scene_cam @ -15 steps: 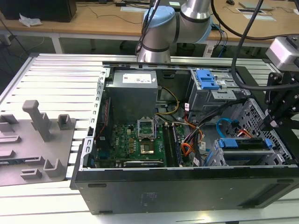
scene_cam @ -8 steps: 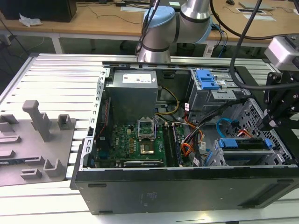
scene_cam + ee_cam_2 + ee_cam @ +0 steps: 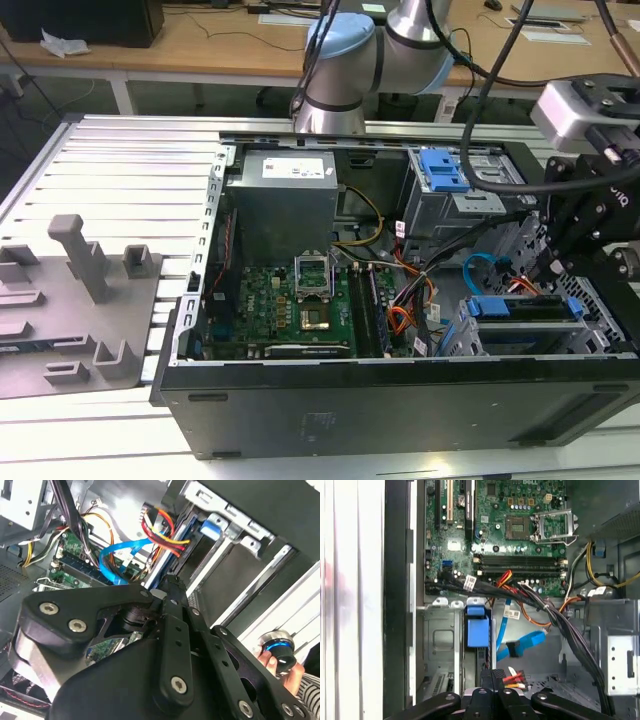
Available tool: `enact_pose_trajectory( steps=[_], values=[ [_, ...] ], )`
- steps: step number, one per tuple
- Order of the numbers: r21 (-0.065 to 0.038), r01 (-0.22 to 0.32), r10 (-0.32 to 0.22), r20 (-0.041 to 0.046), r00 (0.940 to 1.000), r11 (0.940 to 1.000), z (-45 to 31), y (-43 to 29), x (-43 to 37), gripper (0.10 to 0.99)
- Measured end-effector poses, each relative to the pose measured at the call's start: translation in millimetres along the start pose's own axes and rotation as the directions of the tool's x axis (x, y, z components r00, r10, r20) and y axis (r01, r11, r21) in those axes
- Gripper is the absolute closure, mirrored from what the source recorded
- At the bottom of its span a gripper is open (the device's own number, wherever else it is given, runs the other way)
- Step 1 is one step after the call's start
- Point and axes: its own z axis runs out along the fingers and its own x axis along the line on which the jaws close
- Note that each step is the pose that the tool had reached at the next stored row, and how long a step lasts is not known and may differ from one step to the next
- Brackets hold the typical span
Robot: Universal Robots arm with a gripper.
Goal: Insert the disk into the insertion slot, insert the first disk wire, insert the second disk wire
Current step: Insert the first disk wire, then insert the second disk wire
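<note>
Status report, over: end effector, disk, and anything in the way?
End effector shut, low at the insertion slot. Disk sits in the slot. Second disk wire loops beside; black wire bundle close by.

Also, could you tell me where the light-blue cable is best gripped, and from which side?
Probably the second disk wire just behind its plug, jaws across the flat faces, coming from above: the ribbon is thin and flat, and that stretch lies exposed.

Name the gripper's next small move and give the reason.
Probably a short push toward the blue-framed silver disk, seated in the grey perforated metal cage: the shut black gripper sits beside the red-and-orange wire plug, not visibly seated, while the flat light-blue cable lies loose.
</note>
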Motion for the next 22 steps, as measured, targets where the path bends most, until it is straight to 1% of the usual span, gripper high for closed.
enact_pose_trajectory(
  steps=[1, 2, 7, 20, 21, 22],
  values=[
    [0.0, 0.0, 0.0, 0.0, 1.0, 1.0, 0.2, 5.1, 0.1, 0.98],
    [0.0, 0.0, 0.0, -0.0001, 1.0, 1.0, 0.3, 7.4, 0.1, 0.98],
    [0.0, 0.0, 0.0, -0.0001, 1.0, 1.0, 0.6, 11.4, 0.3, 0.98],
    [0.0, 0.0, 0.0, -0.0002, 1.0, 1.0, 1.0, 11.7, 0.3, 0.98],
    [0.0, 0.0, 0.0, -0.0001, 1.0, 1.0, 1.1, 11.7, 0.3, 0.973],
    [0.0, 0.0, 0.0, -0.0001, 1.0, 1.0, 1.1, 11.7, 0.3, 0.91]
  ],
)
